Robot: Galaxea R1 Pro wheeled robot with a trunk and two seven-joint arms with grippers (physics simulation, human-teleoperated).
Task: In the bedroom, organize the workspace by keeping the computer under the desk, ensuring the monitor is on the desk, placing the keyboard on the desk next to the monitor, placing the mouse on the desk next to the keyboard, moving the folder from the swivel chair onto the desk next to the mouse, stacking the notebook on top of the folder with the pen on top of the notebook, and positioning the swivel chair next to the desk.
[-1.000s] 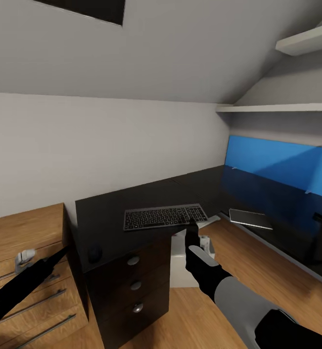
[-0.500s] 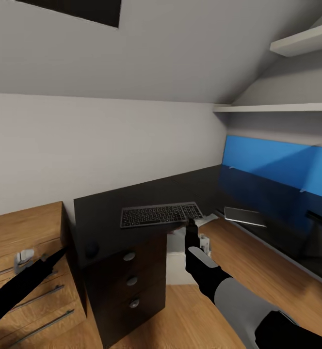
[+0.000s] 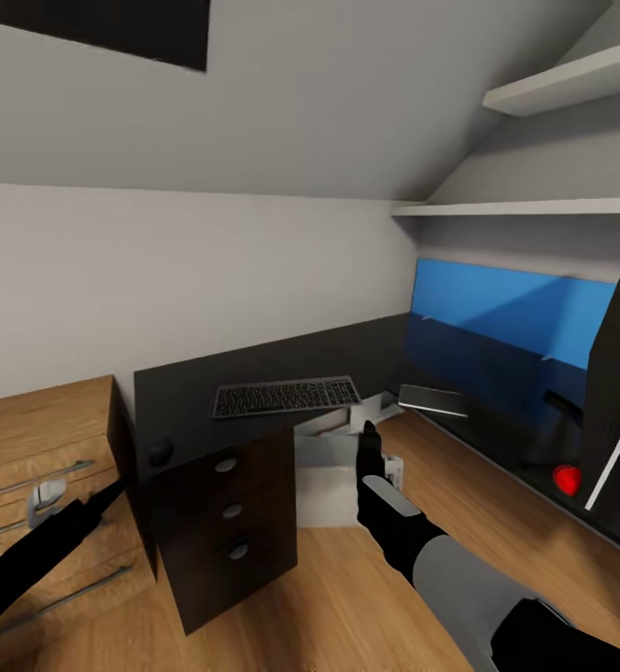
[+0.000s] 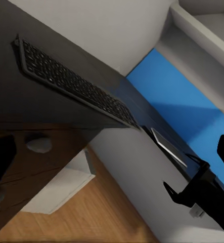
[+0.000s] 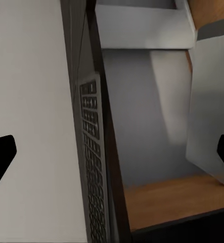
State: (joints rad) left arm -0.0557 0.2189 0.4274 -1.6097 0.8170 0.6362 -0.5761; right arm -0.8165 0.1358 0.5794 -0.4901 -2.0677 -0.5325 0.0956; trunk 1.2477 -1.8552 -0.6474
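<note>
Right gripper [image 3: 370,439]: raised in front of the robot, holding nothing; in the right wrist view its two dark tips sit at opposite edges, so the jaws stand wide apart.
Left gripper [image 3: 119,487]: low beside the wooden dresser [image 3: 39,420], pointing toward the desk; whether its jaws are apart or together I cannot tell.
Keyboard [image 3: 285,397]: lies flat on the desk [image 3: 254,359] near the front edge, above the drawers [image 3: 226,509]; not yet next to the monitor as the task wants it, judged from how it lies.
Mouse [image 3: 161,451]: a small dark rounded thing on the desk's near corner, well apart from the keyboard; likely needs bringing closer.
Computer [image 3: 333,481]: the light-grey box stands on the floor in the knee space under the desk, just beyond the right gripper.
Monitor [image 3: 618,392]: tall dark panel at the right edge, a red dot near its lower corner; it seems to stand on the desk's long wing.
Flat grey slab [image 3: 433,399]: rests on the desk past the keyboard; what it is I cannot tell.
In the way: the drawer unit and the computer crowd the space under the desk; the monitor narrows the reach on the right.
</note>
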